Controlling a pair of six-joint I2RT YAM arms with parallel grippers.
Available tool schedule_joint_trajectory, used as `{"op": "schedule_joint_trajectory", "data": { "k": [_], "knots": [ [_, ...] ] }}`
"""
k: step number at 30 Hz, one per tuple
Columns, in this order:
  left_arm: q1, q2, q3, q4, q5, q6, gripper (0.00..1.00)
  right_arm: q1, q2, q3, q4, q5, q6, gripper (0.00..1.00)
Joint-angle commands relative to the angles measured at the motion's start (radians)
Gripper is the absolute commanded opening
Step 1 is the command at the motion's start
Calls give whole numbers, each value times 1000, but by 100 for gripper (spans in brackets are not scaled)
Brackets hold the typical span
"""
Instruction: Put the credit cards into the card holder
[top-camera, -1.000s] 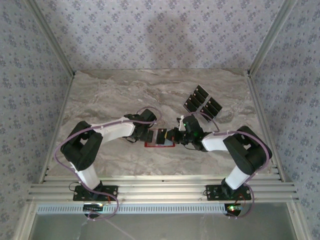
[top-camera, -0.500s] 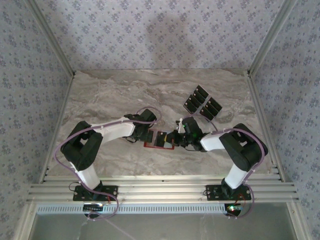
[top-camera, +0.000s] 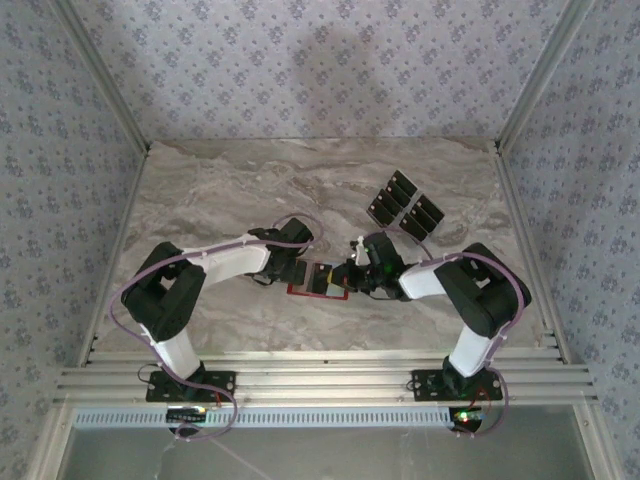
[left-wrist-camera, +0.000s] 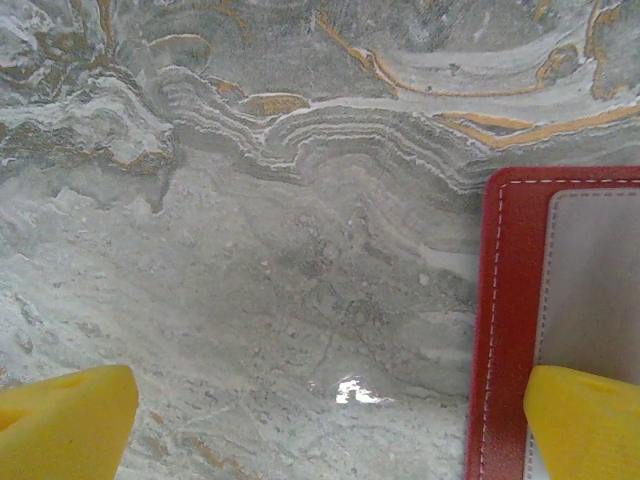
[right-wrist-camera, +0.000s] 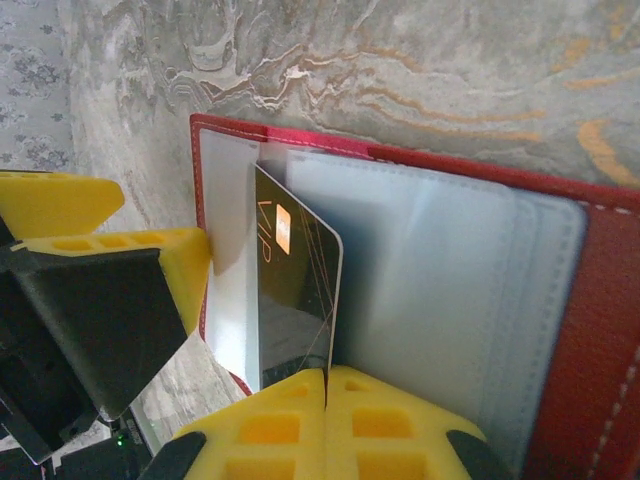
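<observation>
The red card holder (top-camera: 304, 290) lies open on the marble table, its grey pockets (right-wrist-camera: 430, 270) facing up. My right gripper (right-wrist-camera: 327, 378) is shut on a black credit card (right-wrist-camera: 295, 285) with an orange chip. That card stands on edge, its far end at the holder's left pocket. My left gripper (left-wrist-camera: 325, 425) is open and low over the table. Its right fingertip (left-wrist-camera: 585, 420) rests over the holder's (left-wrist-camera: 510, 300) grey inner edge, and its left fingertip is over bare marble. Several more black credit cards (top-camera: 405, 207) lie fanned at the back right.
The left gripper's yellow and black finger (right-wrist-camera: 110, 290) sits close to the left of the held card. Both arms meet at the table's middle (top-camera: 320, 275). Metal frame posts and patterned walls ring the table (top-camera: 220, 190).
My right gripper has stayed almost in place with the card, over the open holder. The left gripper has stayed in place and open.
</observation>
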Motion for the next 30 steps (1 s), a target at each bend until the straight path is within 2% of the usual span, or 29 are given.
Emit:
{"op": "schedule_joint_trajectory", "data": {
  "k": [1,21,22,26,30],
  "knots": [
    [-3,22,-5,-20,-17,-16,100,-1,27,30,-26,-22,-5,0],
    [-4,7,-3,-15,-9,-18,100,44,96,141,-84,-20,-16,0],
    [-4,3,1,-17,-8,-20,100,45,93,144,-92,-18,-20,4],
    [-2,-14,19,-37,-19,-32,100,45,56,142,-144,5,-41,32],
    [6,-34,34,-58,-28,-44,100,41,23,131,-192,23,-65,45]
  ]
}}
